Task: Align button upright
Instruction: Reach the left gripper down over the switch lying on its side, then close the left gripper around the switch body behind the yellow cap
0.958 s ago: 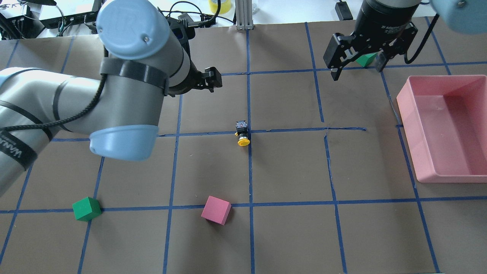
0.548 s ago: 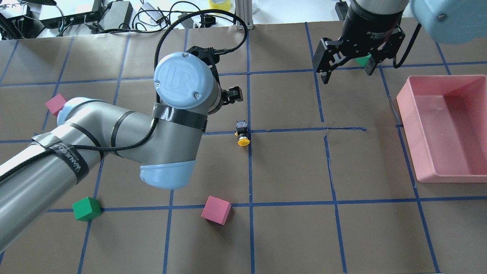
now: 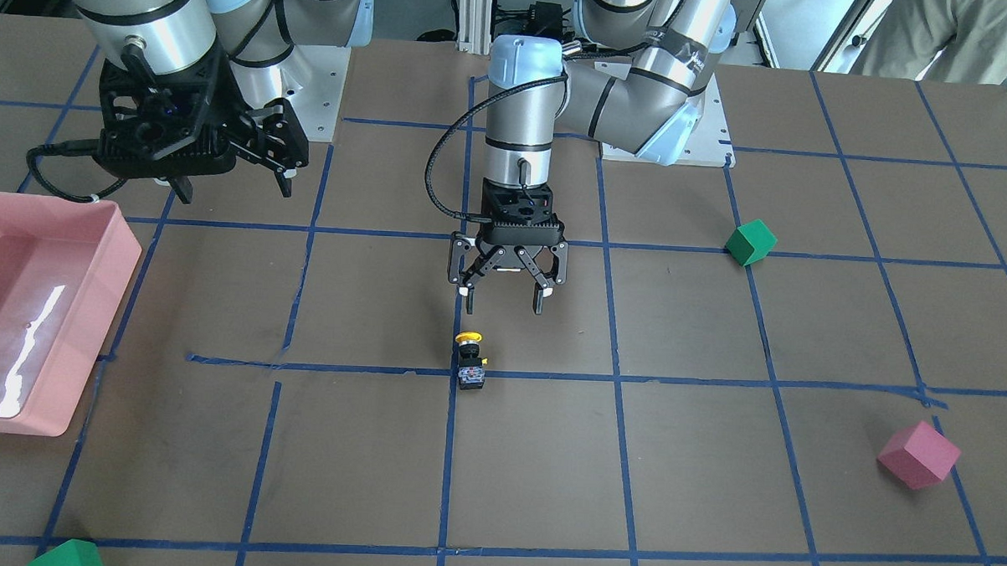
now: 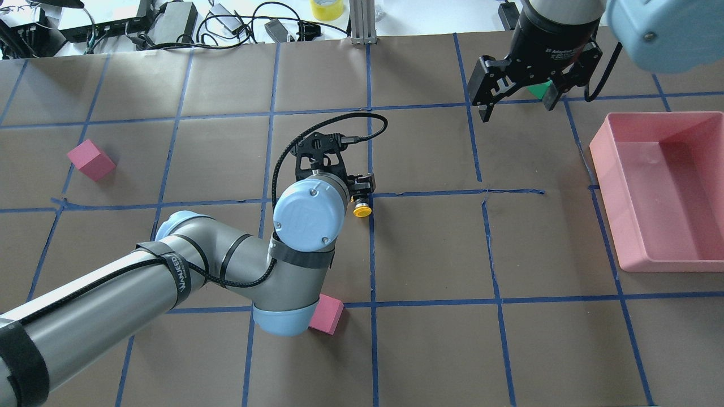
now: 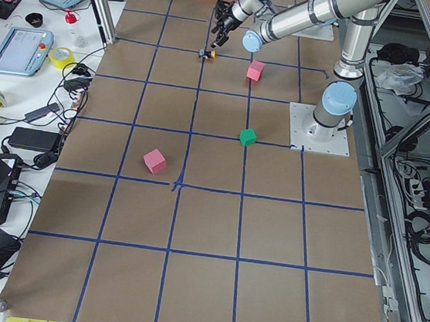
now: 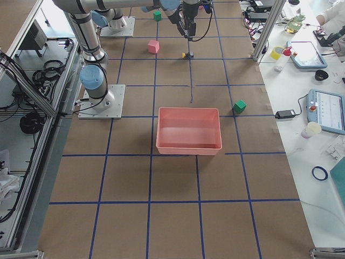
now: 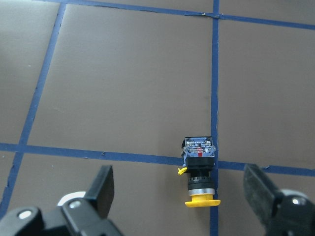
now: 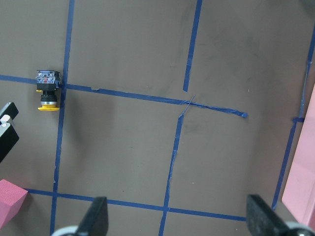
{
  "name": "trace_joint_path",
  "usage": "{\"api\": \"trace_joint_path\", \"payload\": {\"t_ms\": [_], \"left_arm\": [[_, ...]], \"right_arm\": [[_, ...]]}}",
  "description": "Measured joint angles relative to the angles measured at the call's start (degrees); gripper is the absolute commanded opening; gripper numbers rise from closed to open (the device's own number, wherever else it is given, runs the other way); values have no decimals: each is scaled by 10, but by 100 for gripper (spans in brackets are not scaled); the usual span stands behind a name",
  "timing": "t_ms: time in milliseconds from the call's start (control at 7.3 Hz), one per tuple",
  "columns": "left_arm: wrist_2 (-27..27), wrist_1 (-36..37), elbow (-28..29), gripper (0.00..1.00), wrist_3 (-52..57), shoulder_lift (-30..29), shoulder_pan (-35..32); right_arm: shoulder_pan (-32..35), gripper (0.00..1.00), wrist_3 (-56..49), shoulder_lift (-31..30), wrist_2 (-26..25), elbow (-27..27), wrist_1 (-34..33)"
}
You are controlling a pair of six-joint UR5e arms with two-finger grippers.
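Observation:
The button lies on its side on a blue tape line at the table's middle, with its yellow cap toward the robot. It also shows in the overhead view, the left wrist view and the right wrist view. My left gripper is open and empty. It points down and hovers above the button, a little to the robot's side; its fingers straddle the button in the left wrist view. My right gripper is open and empty, raised over the far right of the table.
A pink tray stands at the right edge. One pink cube sits at the left, another near the front, partly under my left arm. One green cube sits behind the right gripper, another near the left arm's base.
My left arm has lowered its open gripper to just above the button. The right gripper has shifted slightly. The button has not moved.

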Motion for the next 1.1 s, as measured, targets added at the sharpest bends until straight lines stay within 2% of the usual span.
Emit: {"api": "trace_joint_path", "payload": {"t_ms": [548,1095], "left_arm": [[49,101,9,91,-33,-113,-47],[79,162,24,78,-47,-167,-58]], "right_arm": [[-3,100,-2,0,0,1,1],[-2,100,-1,0,0,1,1]]}}
